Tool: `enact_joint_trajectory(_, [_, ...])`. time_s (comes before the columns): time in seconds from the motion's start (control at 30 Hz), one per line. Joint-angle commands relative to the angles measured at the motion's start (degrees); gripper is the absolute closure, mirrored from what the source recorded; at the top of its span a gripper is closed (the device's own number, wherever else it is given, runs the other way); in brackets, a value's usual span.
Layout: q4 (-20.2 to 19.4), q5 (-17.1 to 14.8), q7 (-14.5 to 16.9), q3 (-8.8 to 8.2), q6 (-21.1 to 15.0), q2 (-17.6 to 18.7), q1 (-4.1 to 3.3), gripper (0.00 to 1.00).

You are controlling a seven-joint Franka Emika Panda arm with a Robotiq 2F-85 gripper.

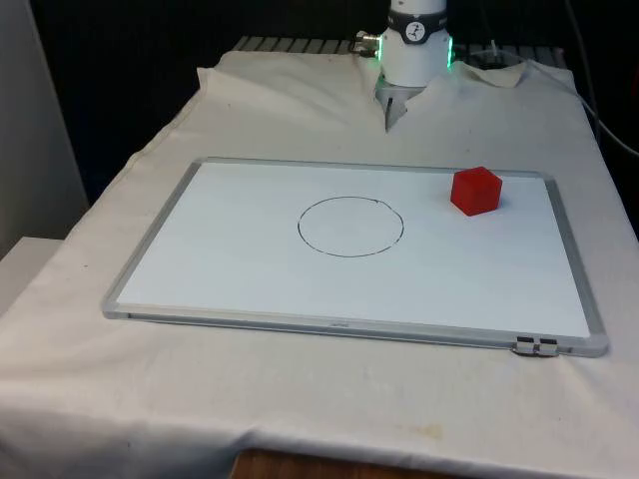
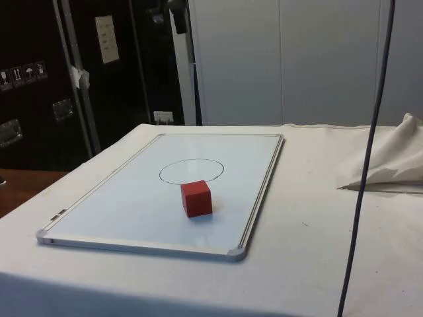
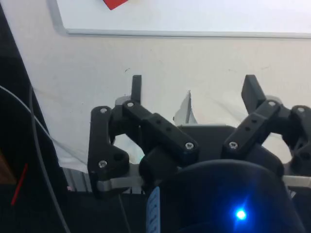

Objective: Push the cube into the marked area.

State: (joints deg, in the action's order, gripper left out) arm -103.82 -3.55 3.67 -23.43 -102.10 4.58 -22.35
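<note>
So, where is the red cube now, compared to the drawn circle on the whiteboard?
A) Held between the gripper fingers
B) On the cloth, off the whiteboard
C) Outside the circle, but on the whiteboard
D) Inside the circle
C: the red cube sits on the whiteboard, apart from the drawn circle, on the front view's right of it.

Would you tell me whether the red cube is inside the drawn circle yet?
Out. The red cube sits on the whiteboard clear of the circle, towards the front view's right.
</note>
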Motion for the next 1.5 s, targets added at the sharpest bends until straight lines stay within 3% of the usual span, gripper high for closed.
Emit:
enact_joint_trajectory(0.0, [-0.5, 0.2, -0.4, 0.06, -0.6, -0.5, -0.11, 0.04])
enact_joint_trajectory(0.1, [-0.6, 0.2, -0.5, 0.11, -0.7, -0.6, -0.11, 0.12])
enact_joint_trajectory(0.13, [-0.7, 0.2, -0.6, 0.11, -0.7, -0.7, -0.11, 0.18])
enact_joint_trajectory(0.17, [-0.7, 0.2, -0.6, 0.17, -0.8, -0.7, -0.11, 0.31])
enact_joint_trajectory(0.33, [-0.2, 0.0, -0.3, 0.23, 0.0, -0.2, 0.0, 0.56])
enact_joint_trajectory(0.37, [-0.9, 0.2, -0.7, 0.23, -0.9, -0.9, -0.11, 0.56])
enact_joint_trajectory(0.43, [-0.9, 0.2, -0.7, 0.29, -0.9, -0.9, -0.11, 0.7])
enact_joint_trajectory(0.6, [-0.3, 0.0, -0.3, 0.29, -0.1, -0.3, 0.0, 0.94])
enact_joint_trajectory(0.67, [-0.9, 0.1, -1.6, 0.97, -2.2, -0.9, -0.34, 1.0])
enact_joint_trajectory(0.87, [-1.4, 0.2, -2.8, 2.52, -4.6, -1.1, -0.29, 1.0])
enact_joint_trajectory(0.9, [-0.7, 0.0, -2.2, 2.52, -3.4, -0.5, 0.0, 1.0])
enact_joint_trajectory(0.93, [-1.5, 0.2, -3.0, 2.75, -4.9, -1.2, -0.29, 1.0])
enact_joint_trajectory(1.13, [-3.3, 0.4, -4.4, 4.58, -8.0, -2.1, -0.29, 1.0])
enact_joint_trajectory(1.17, [-2.3, 0.0, -3.6, 4.41, -6.3, -1.4, 0.0, 1.0])
enact_joint_trajectory(1.27, [-5.2, 0.4, -5.3, 5.84, -10.1, -2.7, -0.29, 1.0])
enact_joint_trajectory(1.4, [-7.8, 0.4, -6.2, 7.1, -12.4, -3.5, -0.29, 1.0])
enact_joint_trajectory(1.43, [-6.6, 0.0, -5.4, 6.99, -10.8, -2.8, 0.0, 1.0])
enact_joint_trajectory(1.47, [-8.5, 0.4, -6.4, 7.45, -12.9, -3.7, -0.29, 1.0])
